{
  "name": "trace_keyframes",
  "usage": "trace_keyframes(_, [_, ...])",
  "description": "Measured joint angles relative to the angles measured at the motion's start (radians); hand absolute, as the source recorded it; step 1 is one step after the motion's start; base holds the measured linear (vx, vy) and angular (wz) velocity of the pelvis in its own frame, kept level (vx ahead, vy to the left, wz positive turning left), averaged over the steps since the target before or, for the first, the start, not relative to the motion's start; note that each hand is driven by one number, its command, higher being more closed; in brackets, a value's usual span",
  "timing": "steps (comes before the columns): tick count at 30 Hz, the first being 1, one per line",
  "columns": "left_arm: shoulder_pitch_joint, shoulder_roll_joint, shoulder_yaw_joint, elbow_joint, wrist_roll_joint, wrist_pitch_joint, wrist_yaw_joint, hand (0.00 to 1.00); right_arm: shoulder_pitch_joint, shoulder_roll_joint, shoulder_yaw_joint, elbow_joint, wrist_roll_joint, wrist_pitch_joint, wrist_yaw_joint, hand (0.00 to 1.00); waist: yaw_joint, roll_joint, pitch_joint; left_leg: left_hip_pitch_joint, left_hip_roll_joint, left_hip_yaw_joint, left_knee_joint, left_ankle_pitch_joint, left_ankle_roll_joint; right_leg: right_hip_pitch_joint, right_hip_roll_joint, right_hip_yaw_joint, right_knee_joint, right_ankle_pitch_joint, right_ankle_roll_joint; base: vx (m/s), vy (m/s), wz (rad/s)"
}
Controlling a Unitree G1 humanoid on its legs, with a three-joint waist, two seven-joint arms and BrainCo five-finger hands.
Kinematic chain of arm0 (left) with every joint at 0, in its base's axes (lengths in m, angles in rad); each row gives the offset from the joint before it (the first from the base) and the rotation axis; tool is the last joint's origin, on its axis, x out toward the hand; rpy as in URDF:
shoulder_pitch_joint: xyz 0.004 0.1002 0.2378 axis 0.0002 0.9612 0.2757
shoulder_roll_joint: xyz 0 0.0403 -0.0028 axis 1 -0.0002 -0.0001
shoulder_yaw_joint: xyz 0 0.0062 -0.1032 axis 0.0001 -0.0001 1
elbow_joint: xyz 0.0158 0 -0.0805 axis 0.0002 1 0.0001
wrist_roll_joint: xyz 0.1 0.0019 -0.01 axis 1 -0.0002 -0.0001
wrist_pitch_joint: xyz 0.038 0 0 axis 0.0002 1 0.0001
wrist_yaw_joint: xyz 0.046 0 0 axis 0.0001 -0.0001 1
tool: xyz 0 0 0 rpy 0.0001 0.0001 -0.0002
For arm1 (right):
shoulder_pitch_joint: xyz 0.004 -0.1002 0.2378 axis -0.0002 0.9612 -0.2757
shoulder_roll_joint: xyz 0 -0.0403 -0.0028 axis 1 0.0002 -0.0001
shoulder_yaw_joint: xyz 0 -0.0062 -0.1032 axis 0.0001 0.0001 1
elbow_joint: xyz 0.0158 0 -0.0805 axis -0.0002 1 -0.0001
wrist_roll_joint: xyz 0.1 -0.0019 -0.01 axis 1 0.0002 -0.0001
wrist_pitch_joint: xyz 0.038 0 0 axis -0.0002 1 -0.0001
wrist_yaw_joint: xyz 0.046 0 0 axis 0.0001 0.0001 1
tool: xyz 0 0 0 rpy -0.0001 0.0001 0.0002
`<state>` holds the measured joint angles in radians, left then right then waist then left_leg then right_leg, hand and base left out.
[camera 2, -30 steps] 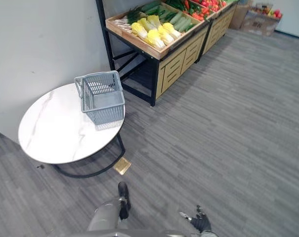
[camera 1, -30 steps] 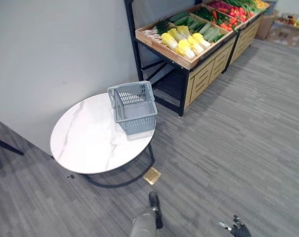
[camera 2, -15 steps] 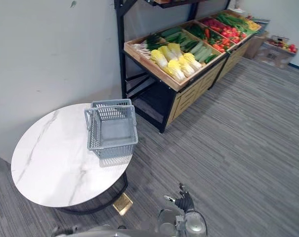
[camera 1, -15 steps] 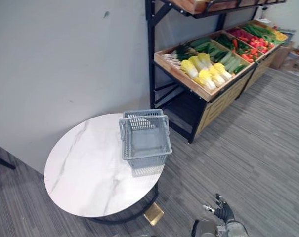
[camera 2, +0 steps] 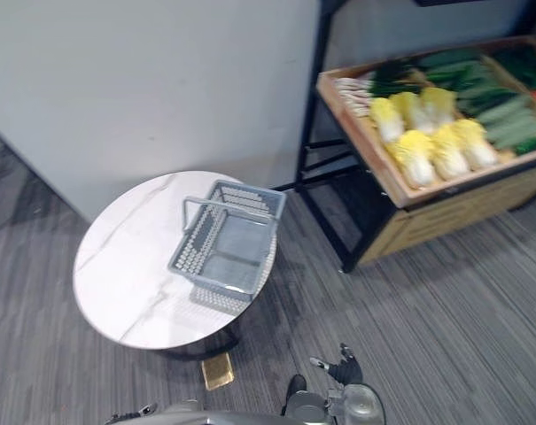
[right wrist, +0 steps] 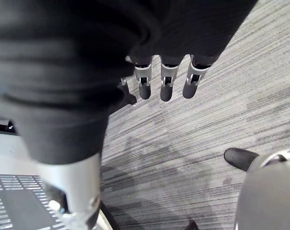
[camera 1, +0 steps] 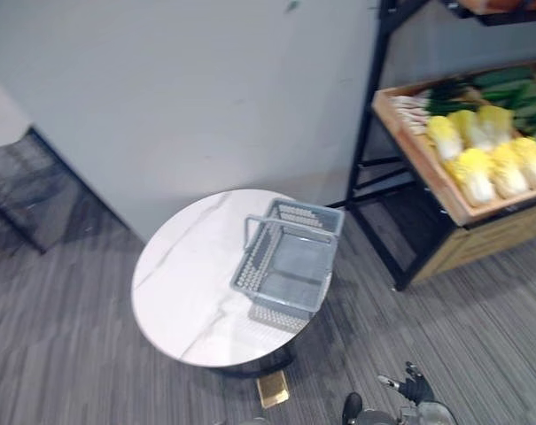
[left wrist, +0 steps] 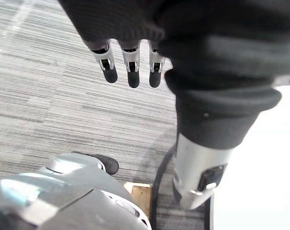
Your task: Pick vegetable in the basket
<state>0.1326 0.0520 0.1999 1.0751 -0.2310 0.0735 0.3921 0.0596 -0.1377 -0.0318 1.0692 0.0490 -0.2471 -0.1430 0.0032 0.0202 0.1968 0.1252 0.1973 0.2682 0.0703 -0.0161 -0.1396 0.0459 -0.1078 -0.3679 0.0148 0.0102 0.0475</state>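
Note:
An empty grey plastic basket (camera 1: 294,266) stands on the right part of a round white marble table (camera 1: 183,283), its handle up. Yellow-white cabbages (camera 1: 480,164) and dark green vegetables (camera 1: 516,84) lie in a wooden crate (camera 1: 423,164) on a black rack to the right of the table. My right hand (camera 1: 415,388) hangs low over the floor, in front of the table and rack, with straight fingers (right wrist: 166,81) and nothing in them. My left hand (left wrist: 130,67) also hangs over the floor, its fingers straight and holding nothing.
A grey wall (camera 1: 205,97) runs behind the table and rack. A small tan square (camera 1: 272,388) lies on the grey striped floor by the table's black base. Open floor (camera 2: 462,336) spreads in front of the rack.
The whole picture has swung left, so the camera has moved: table and basket sit nearer the middle, the rack at the right edge. Both hands still hang low and hold nothing.

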Motion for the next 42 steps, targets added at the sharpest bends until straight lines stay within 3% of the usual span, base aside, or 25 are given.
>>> trace_keyframes(2, [0.026, 0.001, 0.001, -0.002, 0.001, -0.005, -0.008, 0.0, 0.004, -0.002, 0.0, -0.022, -0.004, -0.027, -0.026, 0.0, 0.004, 0.001, -0.001, 0.0, -0.001, 0.03, -0.056, 0.019, 0.004, 0.0, 0.006, -0.037, -0.016, -0.003, 0.001, -0.05, -0.015, 0.59])
trace_keyframes(6, [0.07, 0.015, -0.013, -0.002, 0.019, -0.02, -0.038, 0.0, 0.025, 0.013, -0.002, -0.224, -0.029, -0.029, -0.08, 0.0, 0.004, 0.004, -0.008, -0.004, -0.006, 0.051, -0.112, 0.013, 0.008, -0.007, 0.017, -0.039, -0.053, 0.021, 0.013, -0.05, 0.042, 0.12])
trace_keyframes(9, [0.075, 0.044, -0.047, -0.004, 0.062, -0.03, -0.052, 0.0, 0.029, 0.015, -0.001, -0.422, -0.094, -0.022, -0.127, 0.0, 0.015, -0.03, -0.025, -0.028, -0.021, 0.075, -0.122, 0.006, 0.019, -0.017, 0.012, -0.014, -0.108, 0.072, 0.024, -0.02, 0.052, -0.17])
trace_keyframes(11, [0.075, 0.055, -0.059, -0.02, 0.093, -0.028, -0.055, 0.0, 0.017, -0.007, -0.001, -0.533, -0.15, -0.023, -0.138, 0.0, 0.025, -0.037, -0.033, -0.04, -0.034, 0.08, -0.123, 0.005, 0.023, -0.037, 0.002, 0.001, -0.111, 0.086, 0.028, 0.0, 0.053, -0.21])
trace_keyframes(16, [0.038, 0.076, -0.098, -0.083, 0.122, -0.028, -0.083, 0.0, -0.143, -0.154, 0.005, -0.709, -0.239, -0.027, -0.136, 0.0, 0.024, -0.032, -0.015, -0.079, -0.068, 0.077, -0.137, 0.023, 0.048, -0.111, -0.027, 0.013, -0.045, 0.093, 0.024, 0.0, 0.053, 0.01])
trace_keyframes(19, [0.016, 0.099, -0.099, -0.098, 0.117, -0.023, -0.084, 0.0, -0.306, -0.221, 0.057, -0.752, -0.244, -0.027, -0.109, 0.0, 0.029, -0.046, 0.018, -0.091, -0.073, 0.075, -0.137, 0.026, 0.052, -0.13, -0.034, 0.02, -0.028, 0.093, 0.024, 0.0, 0.0, 0.0])
trace_keyframes(26, [0.017, 0.108, -0.096, -0.1, 0.122, 0.0, -0.085, 0.0, -0.437, -0.264, 0.138, -0.747, -0.247, -0.017, -0.02, 0.0, 0.063, -0.056, 0.046, -0.121, -0.076, 0.037, -0.137, 0.033, 0.057, -0.148, -0.036, 0.024, -0.024, 0.092, 0.025, 0.03, -0.005, 0.14])
trace_keyframes(31, [0.018, 0.108, -0.095, -0.109, 0.13, 0.002, -0.085, 0.0, -0.535, -0.307, 0.215, -0.66, -0.246, 0.021, -0.005, 0.0, 0.08, -0.057, 0.06, -0.121, -0.075, 0.022, -0.134, 0.033, 0.057, -0.146, -0.039, 0.032, -0.009, 0.092, 0.025, 0.03, 0.001, 0.1])
trace_keyframes(42, [0.017, 0.101, -0.118, -0.136, 0.139, 0.003, -0.093, 0.0, -0.698, -0.317, 0.314, -0.481, -0.248, 0.109, 0.021, 0.0, 0.095, -0.053, 0.127, -0.173, -0.087, -0.013, -0.101, 0.041, 0.069, -0.164, -0.055, 0.022, -0.009, 0.088, 0.026, -0.02, -0.002, 0.08])
